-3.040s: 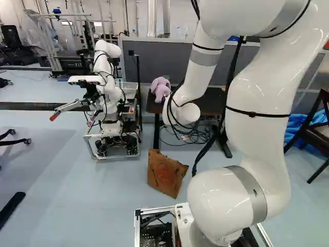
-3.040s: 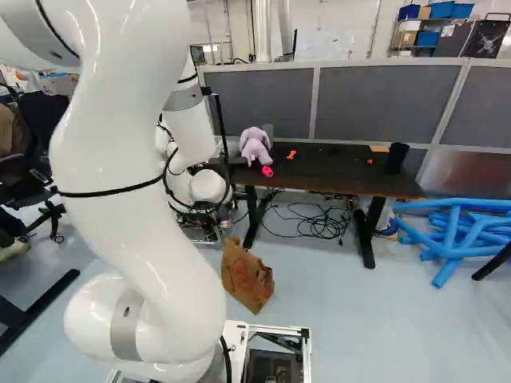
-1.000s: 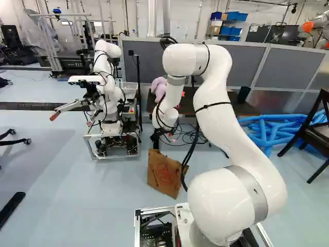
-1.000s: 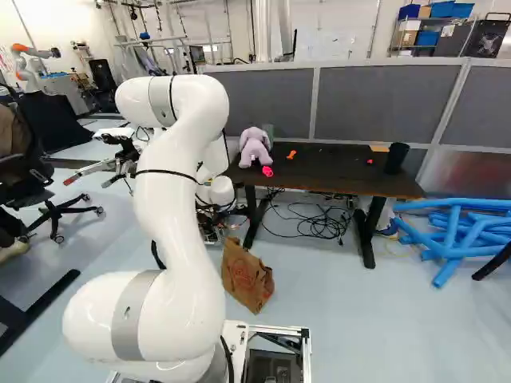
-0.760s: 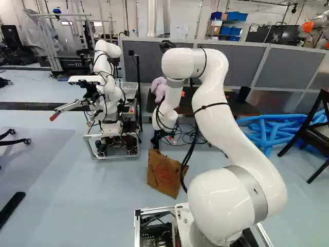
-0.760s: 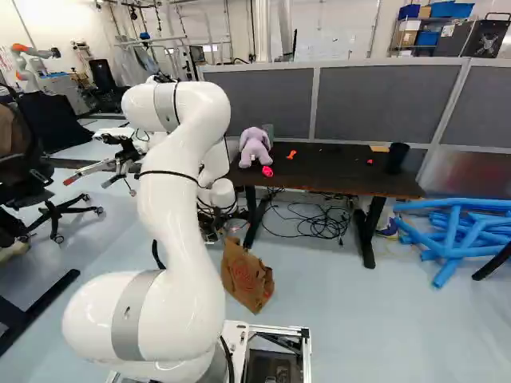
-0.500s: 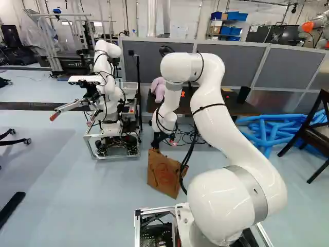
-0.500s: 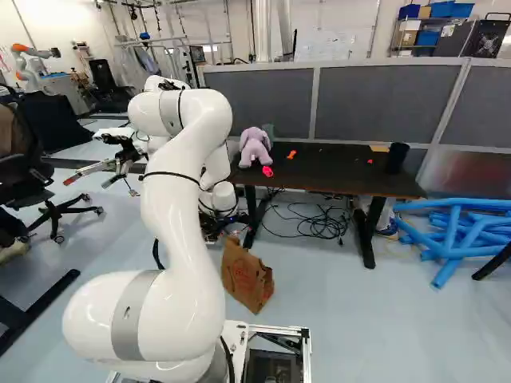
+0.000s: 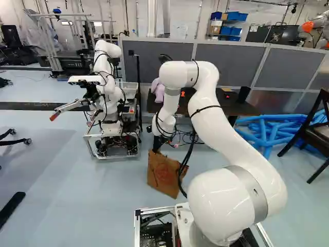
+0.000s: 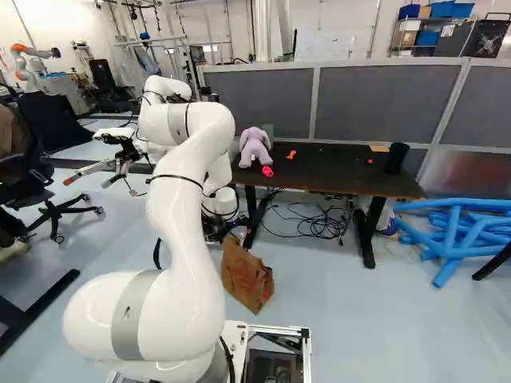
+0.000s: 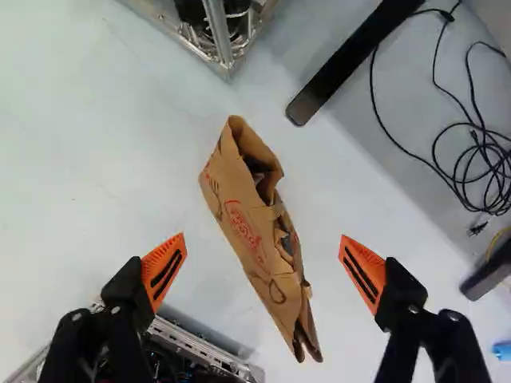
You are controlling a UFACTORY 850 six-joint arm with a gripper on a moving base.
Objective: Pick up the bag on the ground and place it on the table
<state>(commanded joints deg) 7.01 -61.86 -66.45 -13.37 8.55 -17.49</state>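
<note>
My gripper point(image 9: 157, 143) is a dark shape just above the top of the brown paper bag point(image 9: 164, 172) in the left base view; its fingertips cannot be made out there. Seen from the wrist, the gripper point(image 11: 263, 249) has its orange-padded fingers spread wide, with floor showing between each finger and the bag point(image 11: 254, 223). The bag stands on the floor below and ahead, its crumpled opening showing, and nothing is held. Beyond it is the dark table point(image 10: 343, 170), bearing a purple plush toy point(image 10: 255, 147).
Small orange and pink items and a black cup point(image 10: 396, 158) are on the table. Cables point(image 10: 319, 221) lie beneath it. Another robot point(image 9: 105, 98) stands left of the table. Blue tubes point(image 10: 463, 231) and a dark chair point(image 9: 313, 131) are at the right.
My arm has swung into a lower, forward reach, bringing the gripper down to just above the bag. The bag has stayed in place, and the base has not moved.
</note>
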